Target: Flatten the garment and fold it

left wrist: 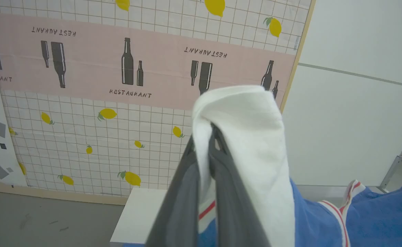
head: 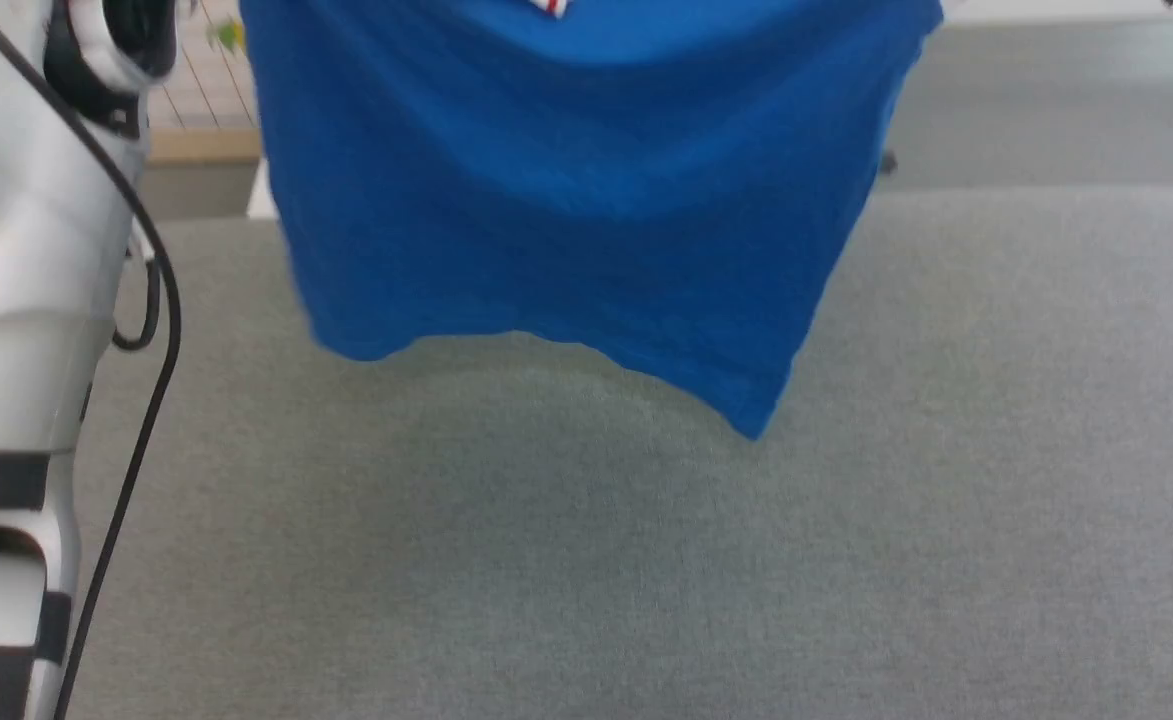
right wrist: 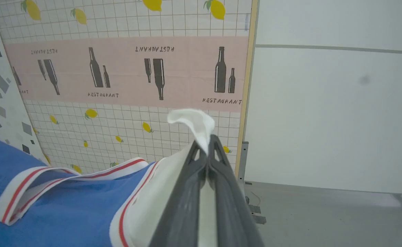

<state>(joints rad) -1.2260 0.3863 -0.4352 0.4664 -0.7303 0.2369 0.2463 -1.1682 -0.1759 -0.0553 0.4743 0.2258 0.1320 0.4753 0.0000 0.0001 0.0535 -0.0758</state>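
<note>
The garment point(head: 566, 200) hangs above the grey worktop point(head: 586, 560), with left fingers point(left wrist: 229, 185) and right fingers point(right wrist: 187, 192) each clamped on its white sleeves.

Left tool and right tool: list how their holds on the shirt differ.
On the left tool, a broad white fold of sleeve drapes over the tip and down beside one finger; on the right tool, a small white curl of sleeve pokes past the tip. In the left wrist view the striped neckband lies right of the tool; in the right wrist view, left of it. Both are shut on the shirt.
</note>
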